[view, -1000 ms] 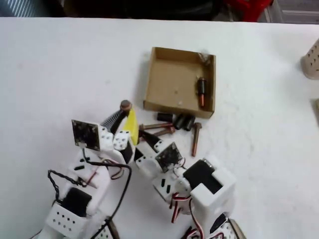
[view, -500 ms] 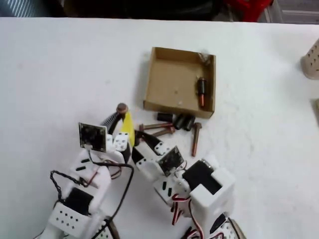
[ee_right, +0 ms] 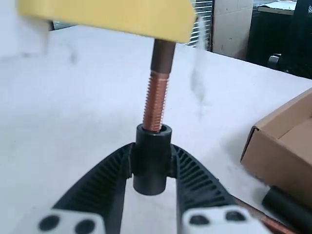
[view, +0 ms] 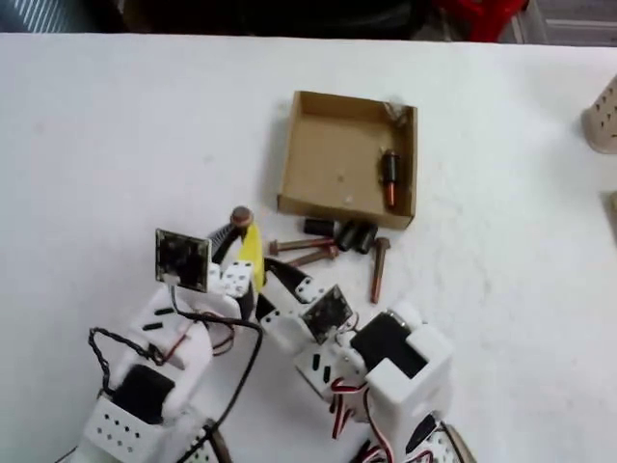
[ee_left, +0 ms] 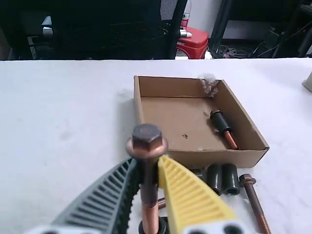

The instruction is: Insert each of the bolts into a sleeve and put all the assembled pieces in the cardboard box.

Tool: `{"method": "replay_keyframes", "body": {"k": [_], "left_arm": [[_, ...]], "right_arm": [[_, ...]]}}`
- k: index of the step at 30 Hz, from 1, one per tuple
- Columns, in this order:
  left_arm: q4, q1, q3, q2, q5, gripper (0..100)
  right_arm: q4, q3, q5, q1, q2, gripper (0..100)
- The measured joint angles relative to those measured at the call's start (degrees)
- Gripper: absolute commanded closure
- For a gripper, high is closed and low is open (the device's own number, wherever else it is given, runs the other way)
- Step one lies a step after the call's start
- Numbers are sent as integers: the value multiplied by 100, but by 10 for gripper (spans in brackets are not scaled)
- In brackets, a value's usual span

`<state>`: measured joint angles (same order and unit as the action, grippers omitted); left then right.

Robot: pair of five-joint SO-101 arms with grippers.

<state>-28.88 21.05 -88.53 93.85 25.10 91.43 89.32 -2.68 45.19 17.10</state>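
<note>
In the lower middle of the high view, the left arm's fingers [ee_left: 187, 195], one yellow and one grey, are pinching a copper bolt [ee_left: 146, 144] by its shank. They are holding it upright with the hex head on top. The right arm's fingers [ee_right: 197, 185] are clamping a black sleeve [ee_right: 150, 168] directly beneath it, with its opening facing up. The bolt's threaded end is entering the sleeve's mouth, and most of the thread is showing above the rim.

Bolt and sleeve are sitting just left of the loose parts, below and left of the cardboard box [view: 337, 208]. The box is resting in the upper middle of the white desk [view: 116, 125]. One assembled piece [view: 390, 174] is lying inside the box along its right wall, copper tip pointing toward the bottom of the frame.

Just below the box's front wall, a few loose sleeves [view: 355, 234] are lying close together. Two loose bolts [view: 301, 245] are lying nearly level to their left. A third bolt [view: 380, 268] is lying almost vertical in the frame, head toward the box.
</note>
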Motion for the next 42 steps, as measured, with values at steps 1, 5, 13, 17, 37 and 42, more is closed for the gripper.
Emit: {"method": "replay_keyframes", "body": {"k": [1, 5, 13, 17, 37, 42], "left_arm": [[-9, 0, 9, 0, 0, 980], [-18, 9, 9, 0, -53, 980], [-18, 18, 9, 0, -264, 980], [-273, 18, 35, 0, -475, 980], [-651, 273, 44, 18, -651, 980], [-651, 149, 9, 18, -659, 979]], "right_arm": [[0, 0, 0, 0, 0, 983], [0, 0, 0, 0, 0, 983], [0, 0, 0, 0, 0, 983], [26, 35, 0, -18, 0, 983], [369, 62, -9, -369, -9, 983], [448, 62, -9, -378, 0, 983]]}}
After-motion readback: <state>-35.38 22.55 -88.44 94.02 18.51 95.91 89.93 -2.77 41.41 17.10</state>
